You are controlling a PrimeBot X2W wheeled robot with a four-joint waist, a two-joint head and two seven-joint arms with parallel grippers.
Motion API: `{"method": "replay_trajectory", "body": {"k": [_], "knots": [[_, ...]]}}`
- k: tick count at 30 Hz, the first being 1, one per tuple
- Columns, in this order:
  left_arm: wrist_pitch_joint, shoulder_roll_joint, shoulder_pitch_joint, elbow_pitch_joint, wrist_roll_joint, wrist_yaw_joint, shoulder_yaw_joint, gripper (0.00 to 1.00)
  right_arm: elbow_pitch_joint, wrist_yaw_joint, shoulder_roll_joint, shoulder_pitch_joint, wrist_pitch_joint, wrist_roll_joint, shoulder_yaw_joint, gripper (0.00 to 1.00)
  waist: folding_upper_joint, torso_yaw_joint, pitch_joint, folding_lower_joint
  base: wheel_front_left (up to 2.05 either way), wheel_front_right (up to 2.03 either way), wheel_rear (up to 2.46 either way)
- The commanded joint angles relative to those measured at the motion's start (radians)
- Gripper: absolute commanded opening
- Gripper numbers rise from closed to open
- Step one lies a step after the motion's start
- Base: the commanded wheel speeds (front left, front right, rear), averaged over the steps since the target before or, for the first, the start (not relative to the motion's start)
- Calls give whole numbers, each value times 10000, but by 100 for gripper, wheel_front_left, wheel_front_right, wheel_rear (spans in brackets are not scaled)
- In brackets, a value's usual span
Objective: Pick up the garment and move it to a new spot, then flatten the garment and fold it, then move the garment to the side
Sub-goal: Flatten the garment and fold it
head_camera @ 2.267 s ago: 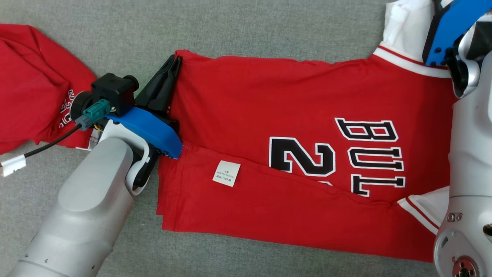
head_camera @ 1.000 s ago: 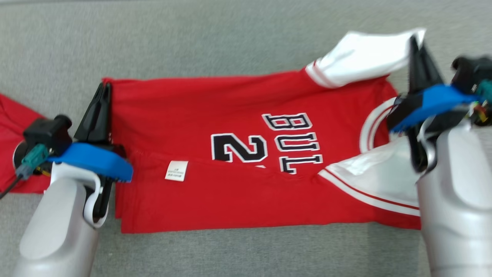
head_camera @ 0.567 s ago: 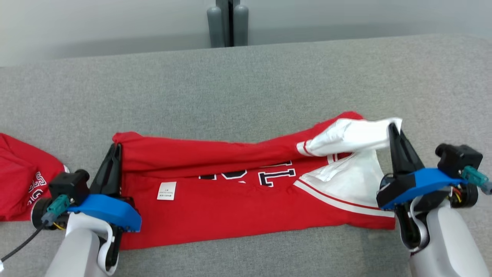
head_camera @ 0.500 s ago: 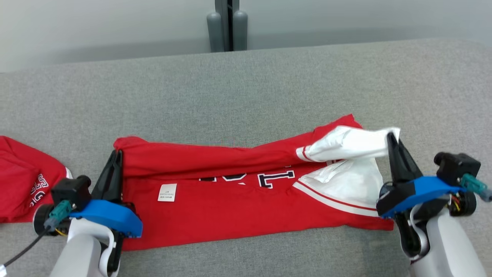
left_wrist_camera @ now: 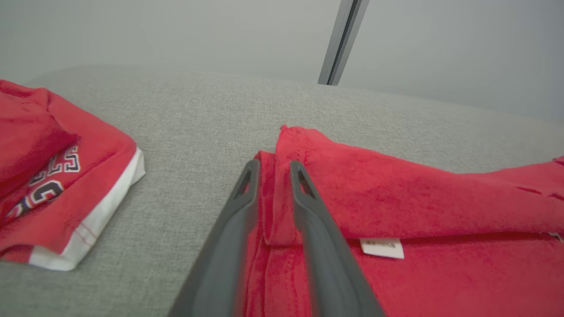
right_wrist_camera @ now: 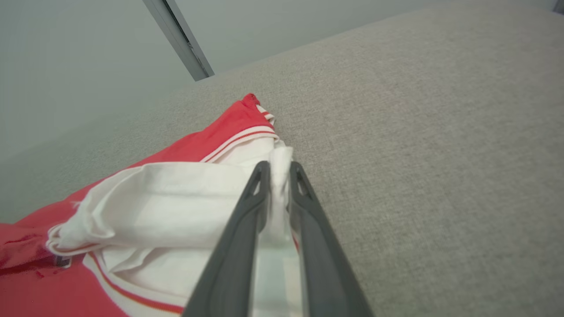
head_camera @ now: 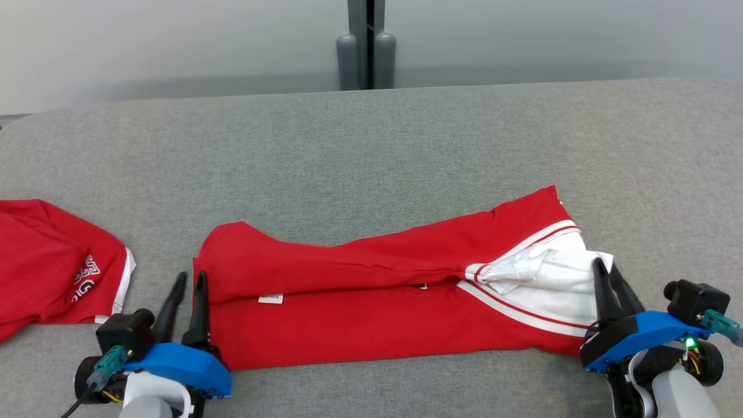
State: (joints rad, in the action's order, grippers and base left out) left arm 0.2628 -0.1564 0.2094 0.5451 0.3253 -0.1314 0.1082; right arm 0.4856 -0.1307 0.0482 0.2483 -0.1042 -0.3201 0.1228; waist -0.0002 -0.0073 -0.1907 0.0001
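The red garment (head_camera: 371, 290) lies folded lengthwise in a long band on the grey padded surface (head_camera: 371, 145), its white-trimmed sleeve end at the right. My left gripper (head_camera: 188, 277) is at the band's left end, fingers slightly parted. In the left wrist view the garment's (left_wrist_camera: 396, 198) red hem fold sits loosely between the left gripper's (left_wrist_camera: 274, 169) fingers. My right gripper (head_camera: 603, 267) is at the white sleeve end, fingers a narrow gap apart. In the right wrist view white cloth of the garment (right_wrist_camera: 154, 189) lies in the right gripper's (right_wrist_camera: 278, 169) gap.
Another red garment (head_camera: 46, 255) with lettering and white trim lies bunched at the far left, also in the left wrist view (left_wrist_camera: 44, 176). A grey post (head_camera: 367, 46) stands behind the surface's far edge. Bare grey surface stretches beyond and right of the band.
Both grippers have lowered the far edge onto the near half, hiding the lettering, and the left one's fingers have parted. The head camera has also tilted and shifted.
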Motion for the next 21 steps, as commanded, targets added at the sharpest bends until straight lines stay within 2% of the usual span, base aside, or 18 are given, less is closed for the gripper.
{"method": "replay_trajectory", "body": {"k": [1, 6, 15, 21], "knots": [[26, 30, -190, -153, -111, 66, -206, 100, 58, -3, 45, 191, -90, 3, 72, 100, 2, 78, -36, -1, 0, 0, 0], [28, 323, -537, -585, -510, 41, -597, 100, 413, -3, 42, 458, -208, 286, 482, 100, 2, 499, -142, -1, 0, 0, 0], [26, 626, -434, -919, -711, 6, -630, 100, 1724, -2, 39, 691, 332, 1368, 1513, 100, 2, 1425, -312, -1, 0, 0, 0], [28, 549, -358, -1016, -527, 2, -529, 100, 3052, -26, -159, 621, 1157, 1104, 929, 100, 2, 1614, -429, -1, 0, 0, 0]]}}
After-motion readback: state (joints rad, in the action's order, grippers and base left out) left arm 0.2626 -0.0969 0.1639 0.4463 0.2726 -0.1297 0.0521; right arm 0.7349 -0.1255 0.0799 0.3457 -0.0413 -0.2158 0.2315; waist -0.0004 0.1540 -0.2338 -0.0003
